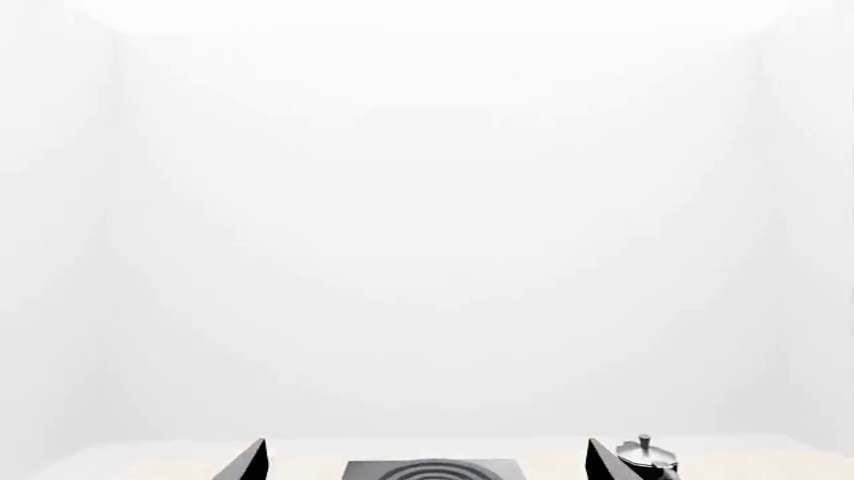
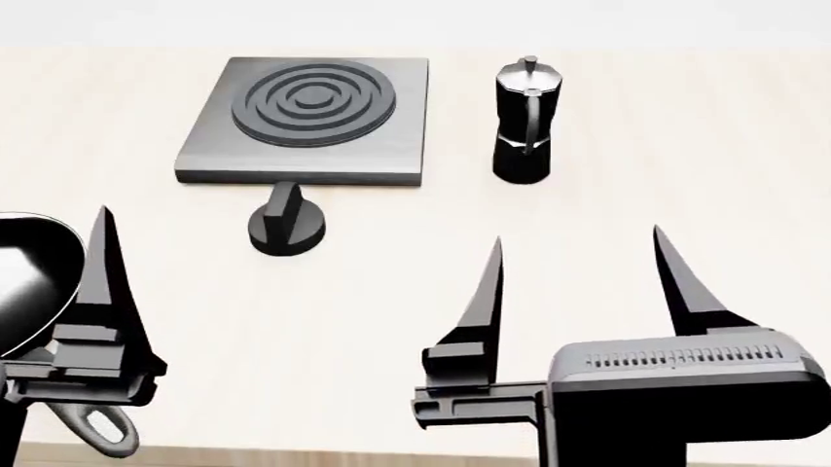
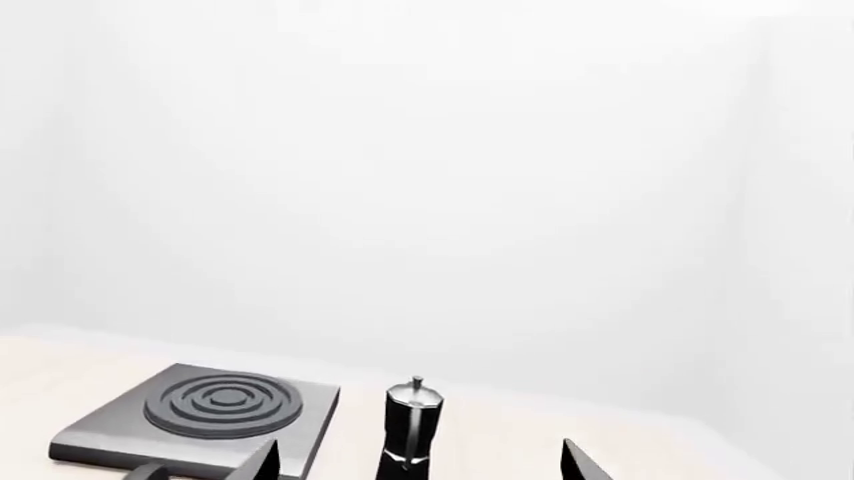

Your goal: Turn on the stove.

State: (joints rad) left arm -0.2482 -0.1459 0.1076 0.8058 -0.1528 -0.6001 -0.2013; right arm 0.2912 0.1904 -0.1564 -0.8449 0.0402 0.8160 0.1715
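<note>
The stove [image 2: 311,117] is a flat grey slab with a ring burner at the table's far side. Its small black knob [image 2: 286,224] stands on the table just in front of the slab. My right gripper [image 2: 585,282] hovers open near the front right, well short of the knob and to its right, holding nothing. One finger [image 2: 111,292] of my left gripper shows at the left edge. In the left wrist view the left gripper [image 1: 427,465] is open, with the stove [image 1: 430,470] far ahead between its tips. The right wrist view shows the stove [image 3: 200,415] beyond the open right gripper [image 3: 420,462].
A black moka pot [image 2: 526,122] stands right of the stove, also seen as the moka pot [image 3: 414,425] and the moka pot [image 1: 645,455] in the wrist views. A black frying pan [image 2: 26,282] lies at the left edge, beside my left finger. The table's front edge runs along the bottom.
</note>
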